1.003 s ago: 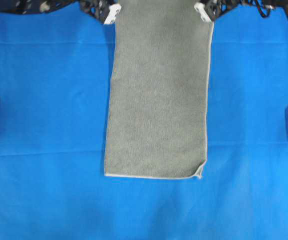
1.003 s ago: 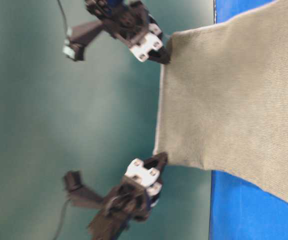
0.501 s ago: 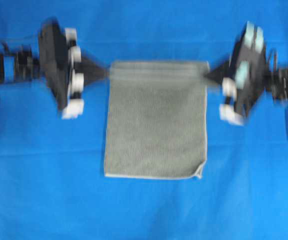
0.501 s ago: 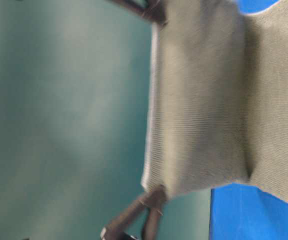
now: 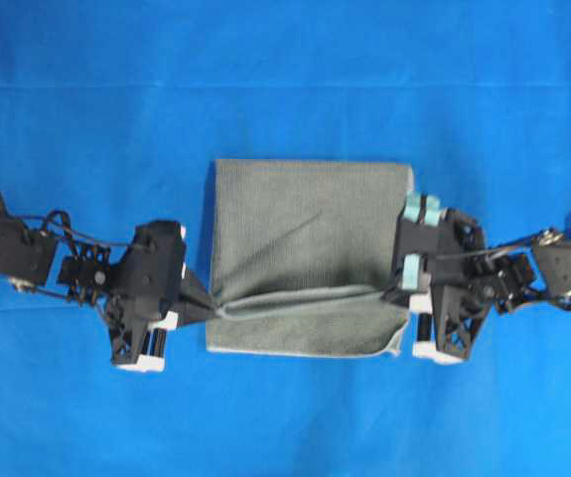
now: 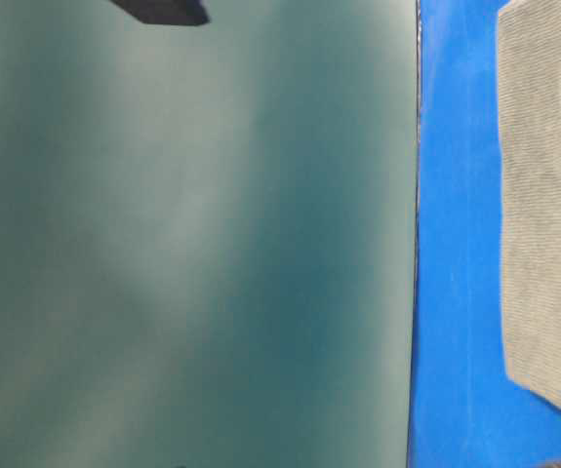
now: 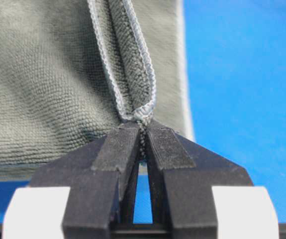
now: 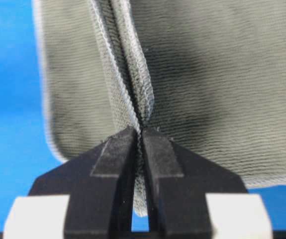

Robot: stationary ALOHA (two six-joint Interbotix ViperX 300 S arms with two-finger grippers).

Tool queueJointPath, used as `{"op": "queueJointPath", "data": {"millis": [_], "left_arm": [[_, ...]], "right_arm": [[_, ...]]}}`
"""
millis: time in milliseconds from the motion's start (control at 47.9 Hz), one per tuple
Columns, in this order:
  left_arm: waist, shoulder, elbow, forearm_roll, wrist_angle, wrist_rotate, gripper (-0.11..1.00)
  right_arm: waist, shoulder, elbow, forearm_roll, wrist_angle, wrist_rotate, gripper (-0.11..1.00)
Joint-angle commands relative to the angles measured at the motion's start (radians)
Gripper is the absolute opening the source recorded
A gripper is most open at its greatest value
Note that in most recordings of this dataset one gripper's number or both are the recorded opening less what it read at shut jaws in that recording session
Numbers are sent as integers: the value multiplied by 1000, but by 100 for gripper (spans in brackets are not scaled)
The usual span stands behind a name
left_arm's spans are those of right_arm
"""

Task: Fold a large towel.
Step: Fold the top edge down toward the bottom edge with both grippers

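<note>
Overhead view shows the towel (image 5: 305, 238) folded double near the middle of the blue cloth (image 5: 86, 119). Our left gripper (image 5: 204, 303) and right gripper (image 5: 389, 293) pinch its upper edge, not yet released; further folds probably remain.

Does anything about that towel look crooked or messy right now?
Slightly. The towel's carried edge hangs as a sagging roll between the left gripper and right gripper, short of the near edge. A diagonal crease crosses the top layer, and the near right corner is curled.
</note>
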Motion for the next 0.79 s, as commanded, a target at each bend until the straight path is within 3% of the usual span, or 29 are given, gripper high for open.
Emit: {"op": "queueJointPath", "data": {"millis": [0, 334, 376, 522, 585, 668, 773], "left_arm": [[-40, -8, -9, 2, 5, -3, 2], [-40, 14, -44, 6, 11, 12, 2], [-40, 12, -48, 6, 12, 12, 6], [-40, -5, -58, 6, 17, 14, 44], [-40, -29, -63, 6, 35, 15, 62], [-38, -78, -75, 8, 80, 20, 80], [-25, -169, -86, 11, 173, 29, 80]], "right_arm": [[15, -2, -12, 20, -18, 0, 4], [17, 29, -46, 25, -32, -2, 5], [21, 37, -57, 23, -32, -2, 10], [44, 44, -110, 3, -11, -18, 54], [57, 31, -132, -11, 26, -20, 66], [71, -9, -163, -25, 109, -21, 65], [89, -92, -189, -55, 222, -25, 65]]}}
